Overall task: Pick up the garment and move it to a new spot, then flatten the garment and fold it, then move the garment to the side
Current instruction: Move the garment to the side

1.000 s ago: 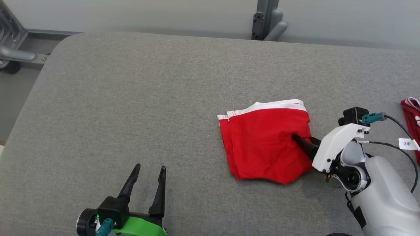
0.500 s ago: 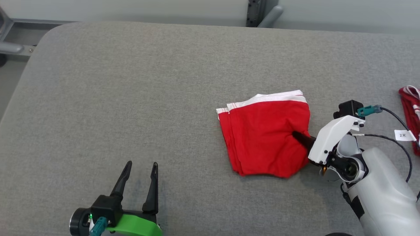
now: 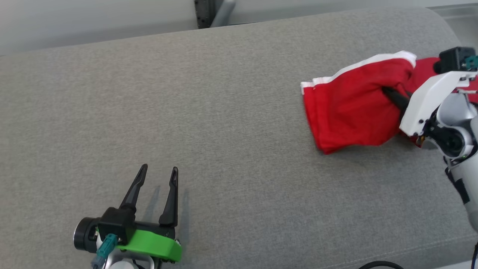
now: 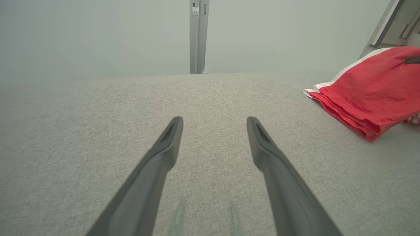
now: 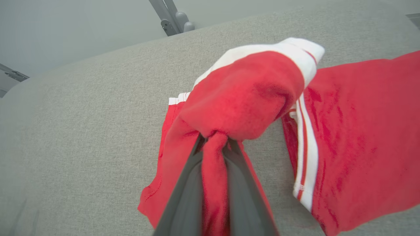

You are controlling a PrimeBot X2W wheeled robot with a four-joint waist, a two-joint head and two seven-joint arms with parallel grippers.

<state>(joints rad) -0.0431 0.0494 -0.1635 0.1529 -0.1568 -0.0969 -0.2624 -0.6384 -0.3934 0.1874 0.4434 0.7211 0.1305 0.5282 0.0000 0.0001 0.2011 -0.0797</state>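
I see my right gripper [image 3: 388, 91] reaching in from the right edge, fingers angled up-left and clamped on a pinch of the folded red garment [image 3: 351, 108]. The gripped side is raised and the opposite edge lies on the grey pad [image 3: 224, 112], beside a second red garment [image 5: 361, 131]. My left gripper [image 3: 159, 170] sits low at lower left, fingers apart, holding nothing

Grey padded bench [image 3: 224, 112], folded red garment [image 3: 347, 108] partly resting near its far right corner, white-striped red garment [image 5: 361, 137] lying beside it.
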